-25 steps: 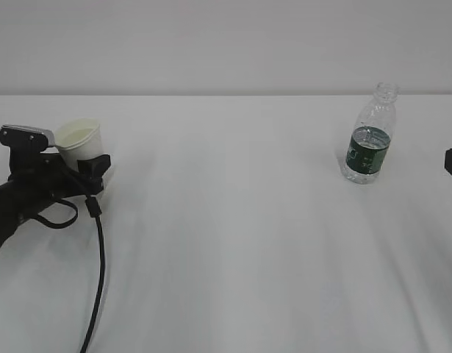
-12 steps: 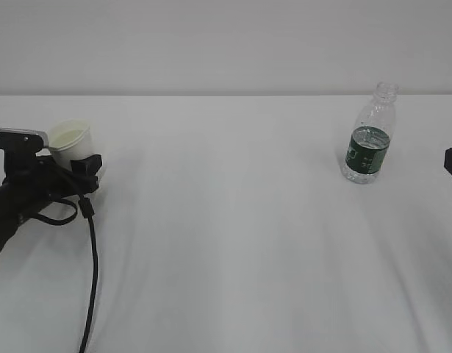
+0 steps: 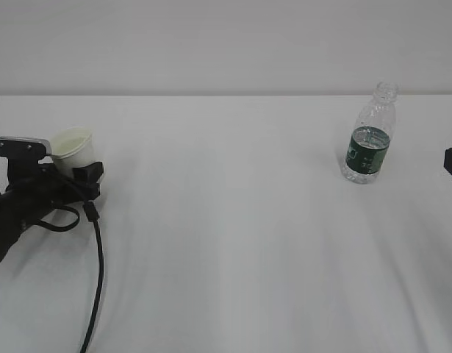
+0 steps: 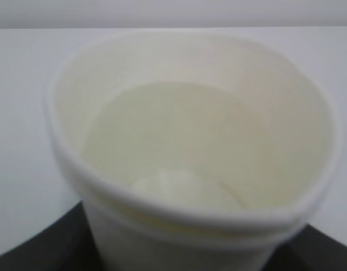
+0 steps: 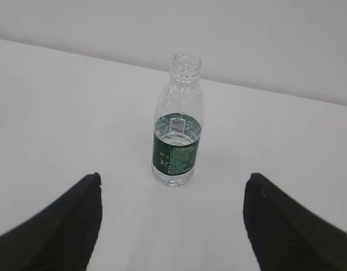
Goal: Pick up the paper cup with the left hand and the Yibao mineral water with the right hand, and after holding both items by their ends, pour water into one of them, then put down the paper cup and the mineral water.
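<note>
Left hand point(image 3: 77, 170): part-open, clasping the paper cup point(image 3: 71, 148) at far left of the table point(image 3: 233, 243). Right hand point(image 5: 172, 217): wide open, empty, Yibao mineral water point(image 5: 177, 132) standing apart. Judged best: lower the cup level, release once seated.

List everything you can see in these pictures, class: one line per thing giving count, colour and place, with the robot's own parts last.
Cup: one, white with a cream inside, far left of the table, between the left gripper's fingers.
Bottle: one, clear with a dark green label band, no cap, upright at the right of the table, touched by nothing.
Table: one, white, filling the scene.
Wall: plain light grey, behind the table.
Cable: one, black, trailing from the left arm toward the front edge.
Left gripper: one, black with a light grey block, far left, closed on the cup.
Right gripper: one, black, open, facing the bottle from a distance; only a sliver shows at the exterior view's right edge.
</note>
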Robot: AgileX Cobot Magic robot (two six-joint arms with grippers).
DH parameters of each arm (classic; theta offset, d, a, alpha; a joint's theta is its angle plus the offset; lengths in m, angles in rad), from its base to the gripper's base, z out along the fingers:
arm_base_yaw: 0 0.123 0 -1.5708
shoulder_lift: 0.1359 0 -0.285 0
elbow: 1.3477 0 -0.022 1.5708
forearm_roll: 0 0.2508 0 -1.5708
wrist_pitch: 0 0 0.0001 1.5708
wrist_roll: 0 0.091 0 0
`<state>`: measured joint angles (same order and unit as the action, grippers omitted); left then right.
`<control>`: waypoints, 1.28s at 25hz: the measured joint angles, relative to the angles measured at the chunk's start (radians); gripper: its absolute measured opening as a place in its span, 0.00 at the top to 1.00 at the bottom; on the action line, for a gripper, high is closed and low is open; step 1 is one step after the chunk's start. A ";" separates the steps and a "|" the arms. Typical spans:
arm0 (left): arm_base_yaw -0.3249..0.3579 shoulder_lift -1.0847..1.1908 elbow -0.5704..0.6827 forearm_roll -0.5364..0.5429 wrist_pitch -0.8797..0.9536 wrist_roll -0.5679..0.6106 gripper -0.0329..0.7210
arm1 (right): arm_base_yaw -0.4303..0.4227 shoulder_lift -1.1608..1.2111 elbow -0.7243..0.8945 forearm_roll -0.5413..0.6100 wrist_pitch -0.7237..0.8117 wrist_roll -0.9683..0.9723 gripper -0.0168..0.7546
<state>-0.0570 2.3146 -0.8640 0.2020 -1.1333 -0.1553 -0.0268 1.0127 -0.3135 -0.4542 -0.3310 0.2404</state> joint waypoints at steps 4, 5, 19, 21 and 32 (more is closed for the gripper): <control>0.000 0.000 0.000 0.000 0.000 0.000 0.36 | 0.000 0.000 0.000 -0.011 0.000 0.008 0.21; 0.000 0.000 0.000 0.000 0.000 0.000 0.36 | 0.000 0.000 0.000 -0.016 0.000 0.012 0.21; 0.000 0.000 0.000 -0.002 -0.008 0.000 0.17 | 0.000 0.000 0.000 -0.040 0.000 0.031 0.21; 0.000 0.000 0.000 -0.001 -0.008 0.000 0.17 | 0.000 0.000 0.000 -0.050 0.000 0.040 0.21; 0.000 -0.037 0.029 -0.018 -0.009 0.051 0.17 | 0.000 0.000 0.000 -0.078 0.000 0.062 0.21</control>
<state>-0.0570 2.2774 -0.8352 0.1838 -1.1422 -0.1048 -0.0268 1.0127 -0.3135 -0.5319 -0.3310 0.3027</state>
